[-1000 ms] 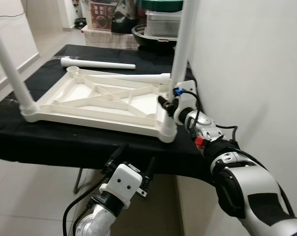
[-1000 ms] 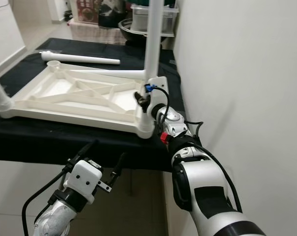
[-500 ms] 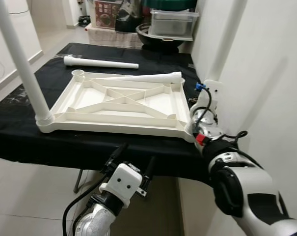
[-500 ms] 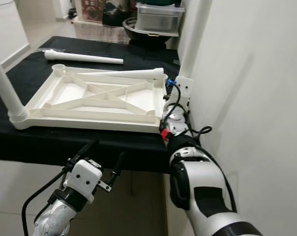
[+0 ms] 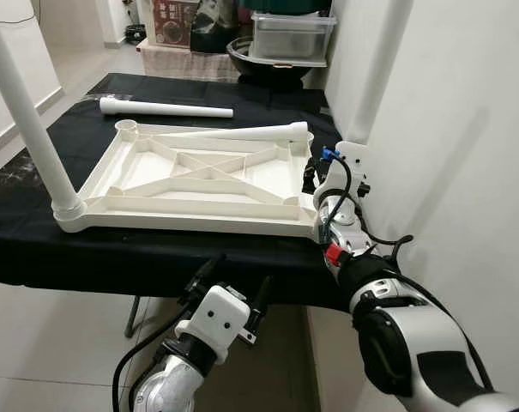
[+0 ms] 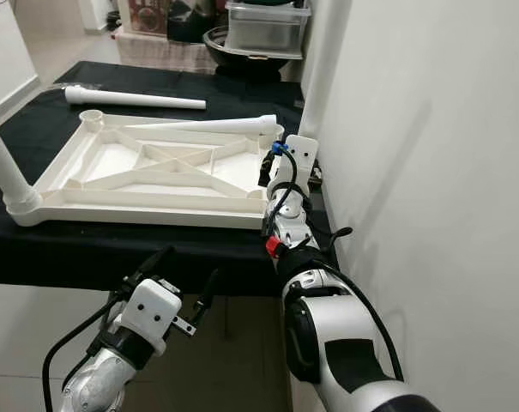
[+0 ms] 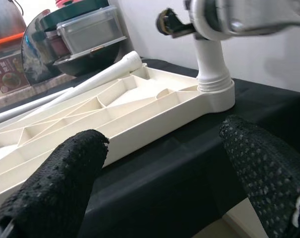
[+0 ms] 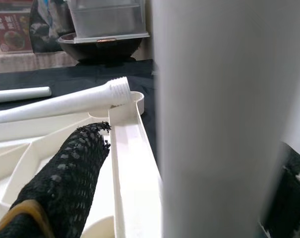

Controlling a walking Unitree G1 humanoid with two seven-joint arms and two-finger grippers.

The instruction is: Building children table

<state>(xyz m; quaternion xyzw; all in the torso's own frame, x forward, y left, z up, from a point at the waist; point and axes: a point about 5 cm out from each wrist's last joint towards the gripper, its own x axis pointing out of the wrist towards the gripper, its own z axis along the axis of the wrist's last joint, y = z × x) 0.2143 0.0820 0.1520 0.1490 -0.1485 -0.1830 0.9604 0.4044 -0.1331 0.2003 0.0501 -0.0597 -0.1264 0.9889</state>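
Note:
A white tabletop (image 5: pixel 190 176) lies upside down on a black-covered table (image 5: pixel 113 257). One white leg (image 5: pixel 23 112) stands upright in its near left corner. Another upright leg (image 5: pixel 377 73) stands in the near right corner socket (image 7: pixel 215 94), and my right gripper (image 5: pixel 321 184) is open around it low down, its fingers (image 8: pixel 65 183) on either side. A loose leg (image 5: pixel 242 133) lies across the tabletop's far edge, and another loose leg (image 5: pixel 165 109) rests on the cloth behind. My left gripper (image 5: pixel 233 283) hangs open in front of the table's front edge, nothing between its fingers (image 7: pixel 55 188).
A white wall (image 5: pixel 456 129) runs close along the right side of the table. A lidded plastic box (image 5: pixel 292 34) and a dark bowl (image 5: pixel 242 56) stand at the back. Tiled floor (image 5: pixel 36 343) lies in front and to the left.
The tabletop has shifted on the table. My right gripper is open around the upright leg at the near right corner. The left gripper hangs as before.

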